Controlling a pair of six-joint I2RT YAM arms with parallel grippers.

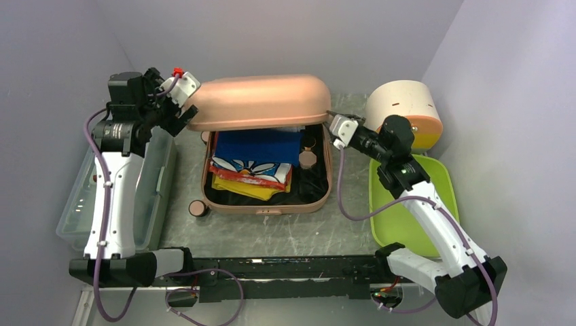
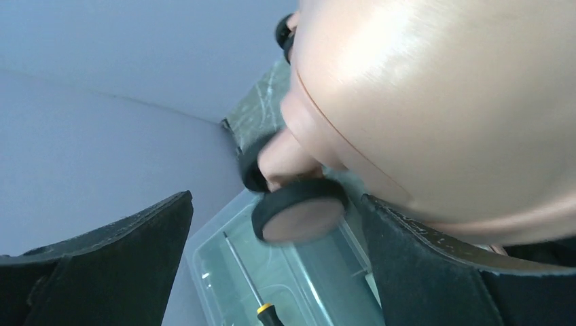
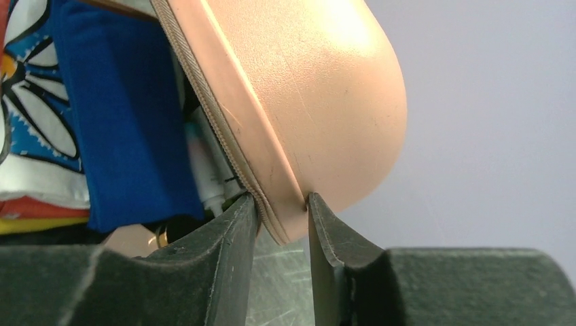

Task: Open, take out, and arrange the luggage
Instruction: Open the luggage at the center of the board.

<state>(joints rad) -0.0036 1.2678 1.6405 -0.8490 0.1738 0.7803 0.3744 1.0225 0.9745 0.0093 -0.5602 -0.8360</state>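
Luggage (image 1: 266, 208) mid-tabletop (image 1: 272, 234), toward far edge; lid (image 1: 258, 102) half raised, so opening looks underway; blue cloth (image 1: 258, 144), flowered packet (image 1: 251, 170), yellow item (image 1: 248, 189) inside, unpacking and arranging not yet done; right gripper (image 3: 282, 210) reaches in low, pinching lid's right rim; left gripper (image 1: 178, 117) raised at lid's left corner, jaws wide, holding nothing.

High at 6 o'clock, the overhead camera looks down on the grey marbled worktop (image 1: 272, 238). Both wrist cameras sit close against the salmon-pink hard-shell suitcase (image 1: 258, 102), at 9 and 3 o'clock.
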